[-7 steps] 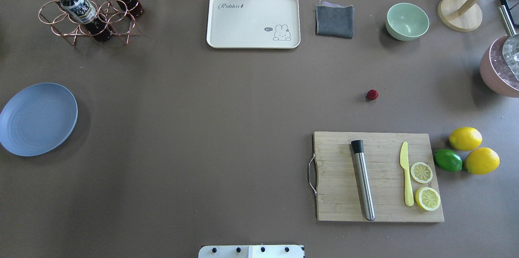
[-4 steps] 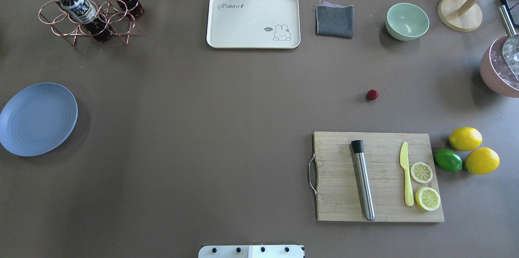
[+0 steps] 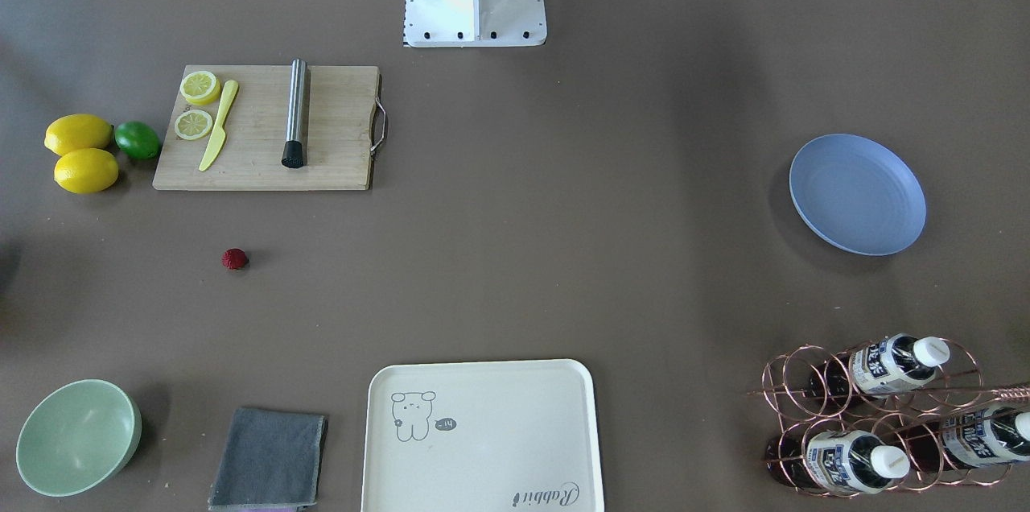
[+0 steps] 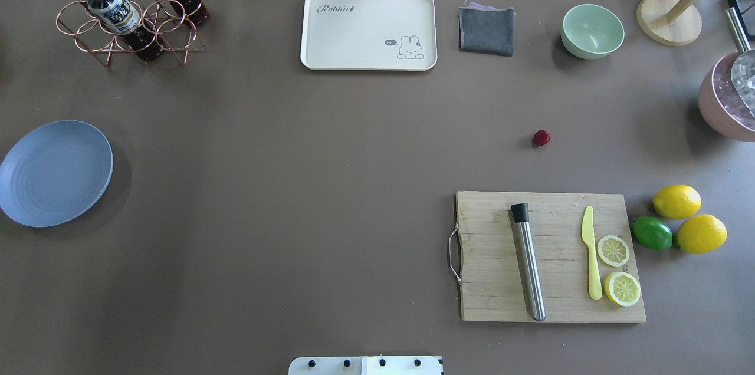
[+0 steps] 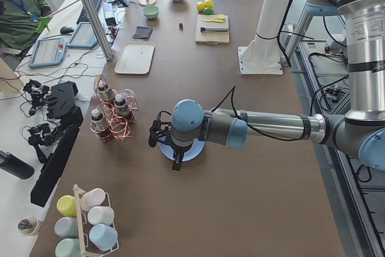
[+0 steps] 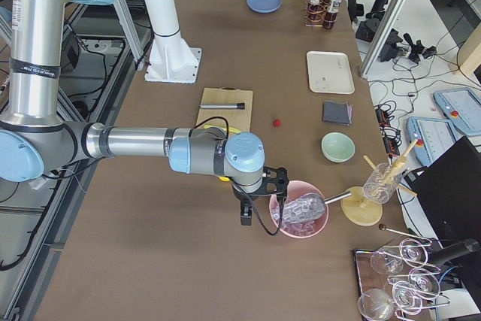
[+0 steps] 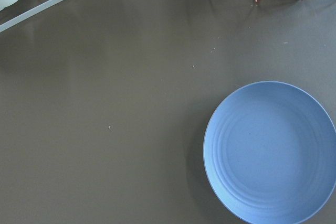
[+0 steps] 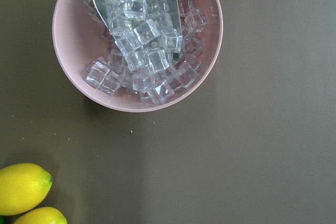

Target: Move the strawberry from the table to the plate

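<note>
Overhead exterior gives me the tiny, bumpy dark red strawberry [image 4: 542, 138] on the matte brown tabletop [image 4: 295, 186], well apart from the round, ringed blue-grey plate [image 4: 53, 173]. I cannot tell how open the left tool [image 5: 176, 161] or the right tool [image 6: 245, 214] is.

The cream tray [image 4: 368, 30], at 12 o'clock on the table [image 4: 295, 157] in the overhead view, bears the word "Rabbit" in grey script at its 10 o'clock corner. Toward its 4 o'clock corner a small speech bubble [image 4: 390, 42] beside a rabbit drawing [image 4: 410, 48] seems to read "hi". The bottles [image 4: 112, 9] at 10 o'clock carry printed labels, too small to read
</note>
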Controlling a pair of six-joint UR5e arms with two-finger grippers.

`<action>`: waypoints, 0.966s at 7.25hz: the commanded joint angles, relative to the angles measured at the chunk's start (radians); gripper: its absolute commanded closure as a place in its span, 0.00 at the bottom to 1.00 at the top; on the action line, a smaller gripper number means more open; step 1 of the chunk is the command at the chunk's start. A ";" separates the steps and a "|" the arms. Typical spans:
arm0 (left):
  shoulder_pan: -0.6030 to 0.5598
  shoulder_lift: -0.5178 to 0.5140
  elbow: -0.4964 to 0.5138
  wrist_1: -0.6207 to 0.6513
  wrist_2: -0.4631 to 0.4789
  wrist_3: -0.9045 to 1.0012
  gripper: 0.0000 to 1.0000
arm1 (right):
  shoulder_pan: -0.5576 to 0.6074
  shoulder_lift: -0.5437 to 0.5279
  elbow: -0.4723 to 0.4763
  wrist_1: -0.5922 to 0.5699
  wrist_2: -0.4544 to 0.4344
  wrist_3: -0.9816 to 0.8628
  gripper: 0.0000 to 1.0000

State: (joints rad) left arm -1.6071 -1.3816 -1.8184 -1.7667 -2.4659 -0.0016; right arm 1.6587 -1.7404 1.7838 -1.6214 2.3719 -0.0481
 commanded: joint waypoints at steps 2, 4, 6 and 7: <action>0.004 -0.016 0.039 -0.019 -0.001 0.016 0.02 | -0.001 0.001 -0.001 0.000 -0.002 0.001 0.00; 0.007 -0.034 0.070 -0.027 -0.007 -0.004 0.02 | -0.002 0.001 -0.004 0.000 0.001 -0.002 0.00; 0.044 -0.040 0.169 -0.141 -0.008 -0.014 0.02 | -0.022 0.002 -0.001 0.005 0.004 -0.001 0.00; 0.079 -0.050 0.256 -0.277 -0.008 -0.097 0.02 | -0.031 0.004 -0.001 0.005 0.004 -0.001 0.00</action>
State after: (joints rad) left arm -1.5665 -1.4231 -1.6553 -1.9042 -2.4739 -0.0318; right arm 1.6398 -1.7381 1.7814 -1.6178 2.3753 -0.0492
